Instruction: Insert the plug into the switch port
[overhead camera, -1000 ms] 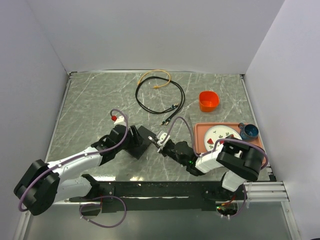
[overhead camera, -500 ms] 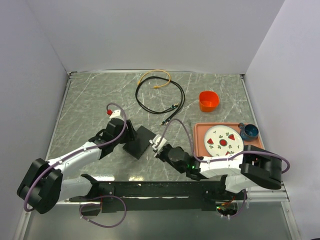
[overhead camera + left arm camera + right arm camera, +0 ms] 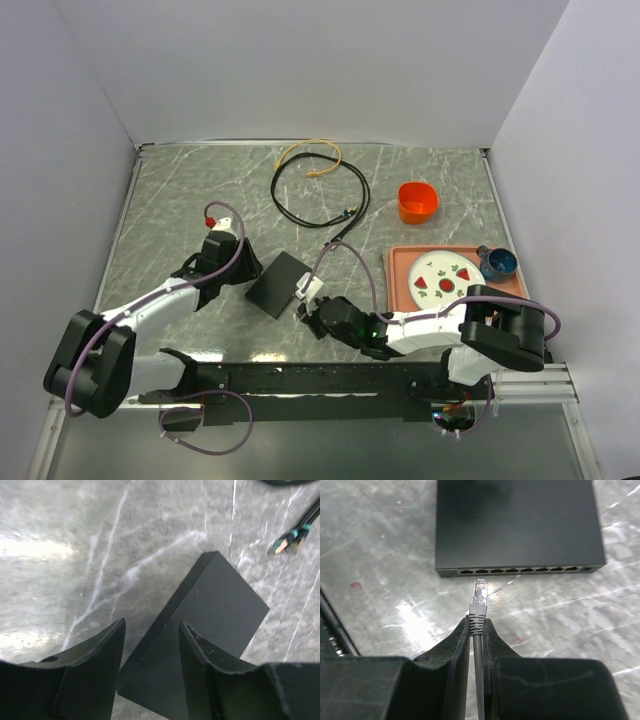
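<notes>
The switch (image 3: 278, 284) is a flat matte-black box lying on the marble table, left of centre. In the right wrist view the switch (image 3: 520, 525) shows its row of sockets (image 3: 520, 571) facing me. My right gripper (image 3: 476, 625) is shut on the grey cable just behind the clear plug (image 3: 480, 591). The plug's tip is a short way in front of the left sockets and does not touch them. In the top view my right gripper (image 3: 308, 303) is at the switch's near right edge. My left gripper (image 3: 150, 632) is open, with its jaws over the switch's (image 3: 210, 630) left edge; in the top view it (image 3: 243, 270) is beside the switch.
A black cable loop (image 3: 320, 195) and a yellow cable (image 3: 310, 150) lie at the back. An orange cup (image 3: 418, 201) stands at the back right. A salmon tray (image 3: 397, 268) on the right holds a plate (image 3: 445, 278) and a blue cup (image 3: 498, 262). Cable ends (image 3: 287, 540) lie beyond the switch.
My left gripper has closed a little and drawn back to the left. My right gripper has moved down and left with the plug, now lined up in front of the sockets.
</notes>
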